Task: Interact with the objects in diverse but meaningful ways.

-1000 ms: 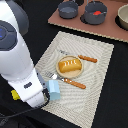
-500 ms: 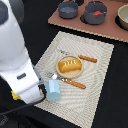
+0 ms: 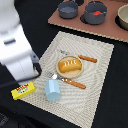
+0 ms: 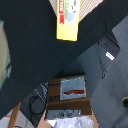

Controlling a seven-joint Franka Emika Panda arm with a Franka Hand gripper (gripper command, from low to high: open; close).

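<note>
The arm [image 3: 17, 52] has risen and pulled left, uncovering the packet left of the cup [image 3: 52, 90] near the loaf [image 3: 69, 65]. Gripper state: cannot tell.

Work surface: black tabletop [image 3: 107, 95], matte, evenly lit. Covering: 1 beige woven placemat [image 3: 97, 62], laid at an angle. Far side: 1 reddish-brown board [image 3: 107, 31] along the table's back edge.

Below the table edge, wrist view: grey-blue floor [image 4: 112, 95]. On it, 1 open cardboard box [image 4: 70, 97] with a printed sheet lying on top, 1 dark flat device [image 4: 109, 47] with a white label, and black cables [image 4: 35, 105] coiled beside the box. Light: soft, diffuse, no hard shadows.
</note>
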